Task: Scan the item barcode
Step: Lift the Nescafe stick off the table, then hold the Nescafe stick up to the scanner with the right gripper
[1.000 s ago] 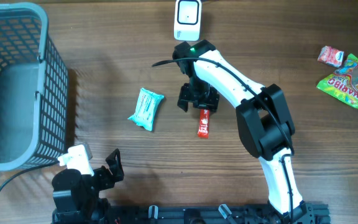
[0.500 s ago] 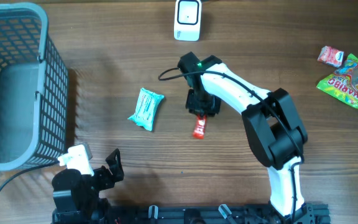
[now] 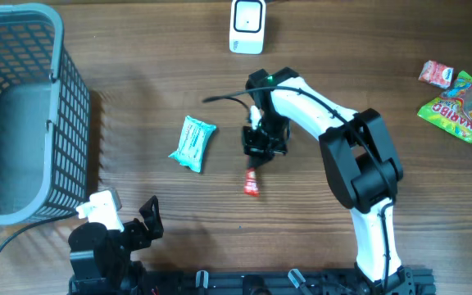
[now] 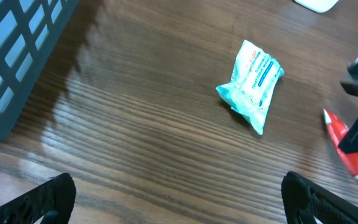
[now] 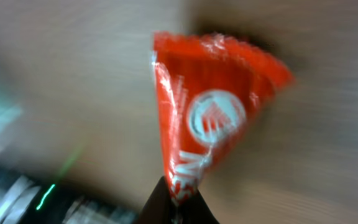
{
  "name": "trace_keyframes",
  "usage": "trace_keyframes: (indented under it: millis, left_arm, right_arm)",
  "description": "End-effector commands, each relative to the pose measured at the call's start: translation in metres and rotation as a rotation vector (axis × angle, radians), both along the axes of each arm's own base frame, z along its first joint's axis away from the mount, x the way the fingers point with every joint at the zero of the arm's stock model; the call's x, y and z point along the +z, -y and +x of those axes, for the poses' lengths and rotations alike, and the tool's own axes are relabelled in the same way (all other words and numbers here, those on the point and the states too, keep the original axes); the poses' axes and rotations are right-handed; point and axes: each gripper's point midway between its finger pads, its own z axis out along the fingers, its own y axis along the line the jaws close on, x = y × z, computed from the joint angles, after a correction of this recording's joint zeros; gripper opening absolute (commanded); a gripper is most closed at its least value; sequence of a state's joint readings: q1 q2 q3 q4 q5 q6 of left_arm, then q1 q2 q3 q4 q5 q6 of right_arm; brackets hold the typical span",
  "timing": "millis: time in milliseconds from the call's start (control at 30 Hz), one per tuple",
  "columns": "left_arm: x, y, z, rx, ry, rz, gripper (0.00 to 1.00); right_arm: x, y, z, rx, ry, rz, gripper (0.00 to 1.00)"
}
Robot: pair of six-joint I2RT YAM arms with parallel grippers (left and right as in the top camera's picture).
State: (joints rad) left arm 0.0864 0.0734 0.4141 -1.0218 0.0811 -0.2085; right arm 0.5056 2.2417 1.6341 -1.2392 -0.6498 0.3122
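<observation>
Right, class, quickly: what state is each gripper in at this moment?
Left gripper: open, holding nothing.
Right gripper: shut on one end of the red packet.

Snack bar (image 3: pixel 252 182) right of pouch (image 3: pixel 192 142)

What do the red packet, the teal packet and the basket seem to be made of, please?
The red packet looks like glossy plastic film: it crinkles and catches light. The teal packet seems to be a soft plastic wrap, duller, with gathered ends. The basket is probably rigid matte plastic, judging by its moulded grid walls.
</observation>
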Motion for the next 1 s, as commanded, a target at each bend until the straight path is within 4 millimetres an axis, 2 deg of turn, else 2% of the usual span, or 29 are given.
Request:
trace_keyframes:
  millis: [0,167,200,367,500,567,633,733,833,900,967]
  left_arm:
    - [0.000,0.002,0.001,-0.002,0.008,-0.016,1.00]
    - [0.000,0.002,0.000,-0.001,0.007,-0.016,1.00]
    - [0.000,0.002,0.000,-0.001,0.007,-0.016,1.00]
    - [0.000,0.002,0.000,-0.001,0.007,-0.016,1.00]
    - [0.000,0.002,0.000,-0.001,0.007,-0.016,1.00]
    - [0.000,0.002,0.000,-0.001,0.007,-0.016,1.00]
    - [0.000,0.002,0.000,-0.001,0.007,-0.016,1.00]
    - [0.000,0.002,0.000,-0.001,0.007,-0.016,1.00]
    - [0.000,0.002,0.000,-0.001,0.007,-0.016,1.00]
    - [0.000,0.002,0.000,-0.001,0.007,-0.016,1.00]
    - [0.000,0.002,0.000,-0.001,0.007,-0.016,1.00]
  right_arm:
    - [0.108,-0.066,0.004,0.037,0.009,0.862,0.04]
    - [0.147,-0.073,0.023,0.026,0.143,1.188,0.05]
    - [0.147,-0.075,0.024,0.047,0.176,1.206,0.09]
    - [0.147,-0.086,0.043,0.227,0.456,1.354,0.09]
    - [0.156,-0.099,0.058,0.392,0.690,1.465,0.05]
    - [0.169,-0.111,0.064,0.440,0.707,1.483,0.05]
    - [0.188,-0.122,0.067,0.432,0.627,1.454,0.05]
    - [0.221,-0.135,0.060,0.462,0.583,1.432,0.05]
    - [0.265,-0.134,0.033,0.544,0.705,1.470,0.04]
    - [0.276,-0.127,0.024,0.537,0.725,1.474,0.05]
    - [0.273,-0.126,0.023,0.524,0.677,1.444,0.04]
